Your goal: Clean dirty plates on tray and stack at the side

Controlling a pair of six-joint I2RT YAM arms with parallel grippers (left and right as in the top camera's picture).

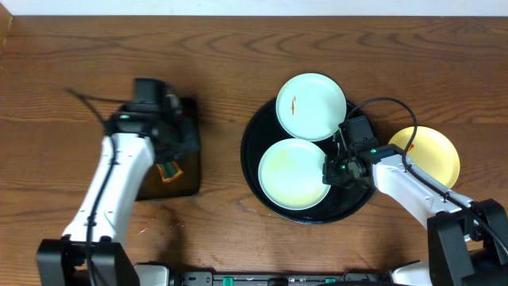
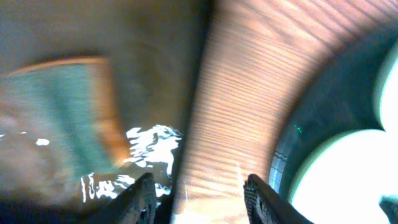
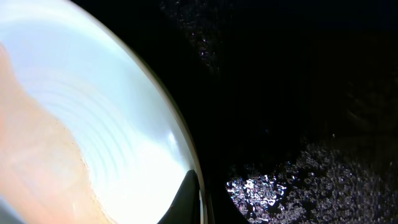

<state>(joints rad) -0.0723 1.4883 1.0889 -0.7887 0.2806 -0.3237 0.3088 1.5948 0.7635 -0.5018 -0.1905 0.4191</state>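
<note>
Overhead shows three small round shallow plates. Two are pale mint, the smeared mint plate (image 1: 310, 106) and the plain mint plate (image 1: 290, 175), and they sit side by side on the glossy round black tray (image 1: 252, 151). The one yellow plate (image 1: 435, 157) is off on the wood-grain tabletop (image 1: 238, 56) to the right.

The right gripper (image 1: 335, 168) is at the plain mint plate's rim. Its wrist cam shows two dark fingertips, one on each side of that rim, so it looks like it's pinching.

The left gripper (image 2: 199, 199) is about half open with nothing in it, near the one blurry green sponge (image 2: 59, 112) on the smaller rectangular black tray (image 1: 186, 187).
</note>
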